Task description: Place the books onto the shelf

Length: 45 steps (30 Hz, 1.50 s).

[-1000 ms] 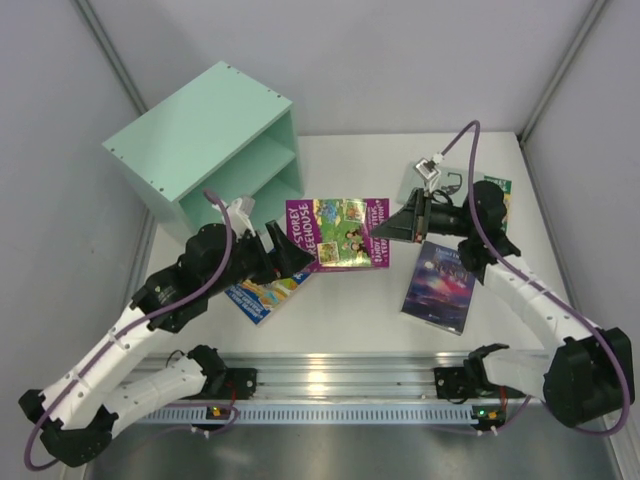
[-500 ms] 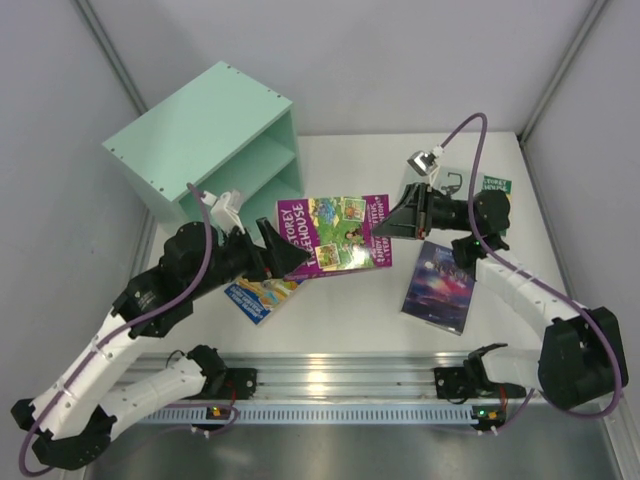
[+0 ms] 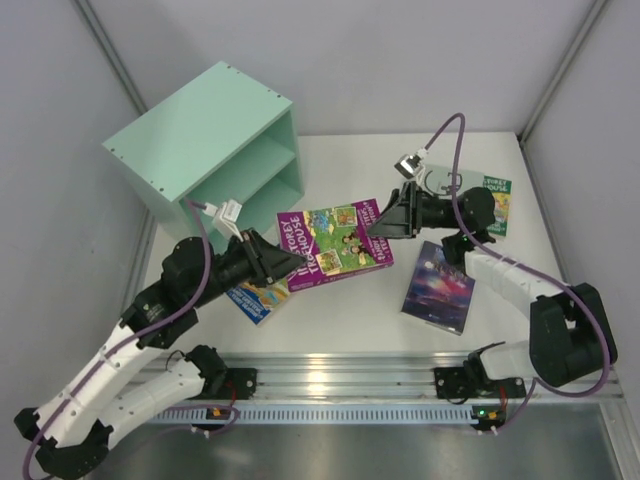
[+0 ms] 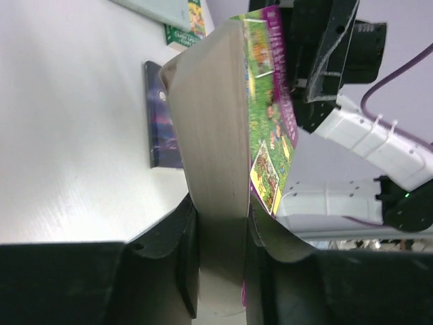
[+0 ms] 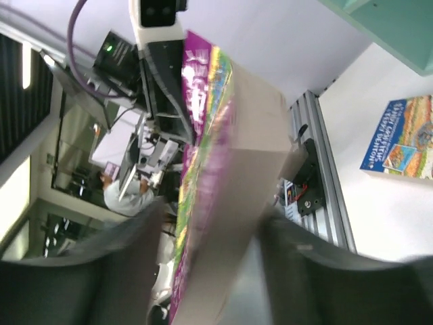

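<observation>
L hand [image 3: 296, 263] tight, R hand [image 3: 377, 227] slack, aloft

The magenta-green book [image 3: 335, 243] carries large pale lettering near its left edge reading "STOREY TREEHOUSE". The green book [image 3: 497, 200] shows "STOREY" along its top strip. Print on the blue-yellow book [image 5: 399, 135] is too small to read.

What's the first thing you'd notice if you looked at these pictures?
The bright pink and green book is up in the air in the middle. The left claw pinches one edge and the right claw is at the opposite edge. Next comes the big mint-green shelf at the far left, with no books showing in its two compartments.
</observation>
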Available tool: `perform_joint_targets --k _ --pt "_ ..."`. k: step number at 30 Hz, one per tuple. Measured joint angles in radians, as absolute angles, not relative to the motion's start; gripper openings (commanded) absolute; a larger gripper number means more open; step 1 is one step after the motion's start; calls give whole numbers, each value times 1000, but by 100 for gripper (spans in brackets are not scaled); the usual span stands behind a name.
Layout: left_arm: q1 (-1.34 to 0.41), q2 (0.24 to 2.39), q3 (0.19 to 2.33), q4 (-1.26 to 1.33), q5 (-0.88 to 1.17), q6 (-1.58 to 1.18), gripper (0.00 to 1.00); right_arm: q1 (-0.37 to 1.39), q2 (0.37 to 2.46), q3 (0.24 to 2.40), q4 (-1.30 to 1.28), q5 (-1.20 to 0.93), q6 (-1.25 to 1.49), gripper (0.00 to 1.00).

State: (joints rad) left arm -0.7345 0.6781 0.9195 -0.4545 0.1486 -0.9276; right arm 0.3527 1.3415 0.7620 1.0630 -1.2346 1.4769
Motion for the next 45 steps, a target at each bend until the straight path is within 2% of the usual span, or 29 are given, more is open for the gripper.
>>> perform_joint_targets --k 2,3,6,12,20,29,36,41,45 --pt "-736 680 897 -405 140 -937 0 357 1344 774 970 -1206 1434 74" --pt "-736 683 881 -381 130 -944 0 358 1344 788 902 -1188 1403 84" --pt "-736 712 852 -329 79 -944 0 350 1340 854 620 -1069 1303 91" --pt "-742 841 870 -261 -13 -904 0 303 1256 855 241 -771 1302 95" --pt "-739 939 921 -179 -168 -827 0 315 1193 811 102 -535 1419 95" --pt "-739 941 921 -70 -222 -819 0 451 1214 823 137 -369 1507 88" --pt "-738 940 919 -67 -237 -807 0 509 1270 841 243 -295 1547 69" --pt "-738 923 891 -45 -233 -807 0 540 1297 841 326 -262 1575 63" --pt "-738 910 855 -37 -234 -807 0 575 1334 841 378 -247 1599 43"
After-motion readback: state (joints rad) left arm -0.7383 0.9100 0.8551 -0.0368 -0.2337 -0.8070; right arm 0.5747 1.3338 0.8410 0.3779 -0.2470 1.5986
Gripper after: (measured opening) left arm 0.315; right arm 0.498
